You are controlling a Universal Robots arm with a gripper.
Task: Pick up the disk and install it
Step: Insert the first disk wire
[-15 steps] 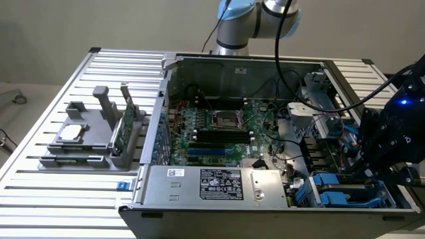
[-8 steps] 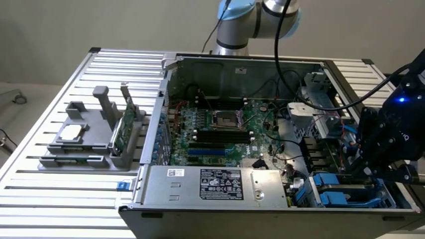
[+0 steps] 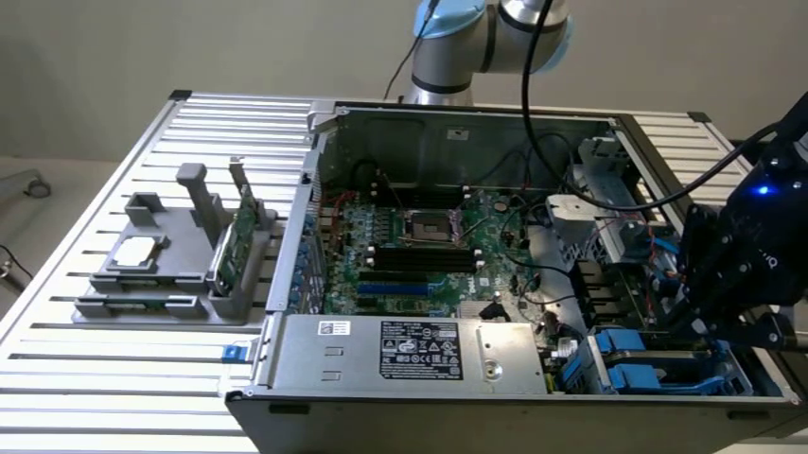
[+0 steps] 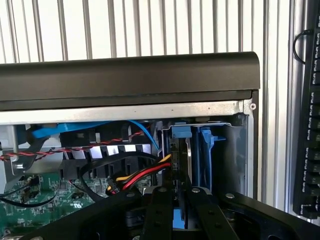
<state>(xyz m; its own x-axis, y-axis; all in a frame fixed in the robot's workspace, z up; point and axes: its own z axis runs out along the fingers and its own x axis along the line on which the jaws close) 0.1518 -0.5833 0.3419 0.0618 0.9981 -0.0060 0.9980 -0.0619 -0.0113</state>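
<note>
— Where do we find the disk?
— We see it in the wrist view, edge-on and upright, with blue rails along its sides. It stands in the drive bay at a corner of the computer case, just inside the case's black edge panel.
— And the hand?
— Its two black fingers are nearly shut at the disk's near end, and we see blue between them. In the exterior view the hand reaches down into the case at the exterior view's right, beside the blue drive carriers.
— What lies next to the disk?
— A bundle of red, yellow and black wires runs just beside it, and a blue cable runs along the case wall. The green motherboard covers the case floor.
— And outside the case?
— On the slatted bench, at the exterior view's left, we see a grey holder. A green circuit card stands upright in it and a small square silver chip lies on it, well apart from the hand.
</note>
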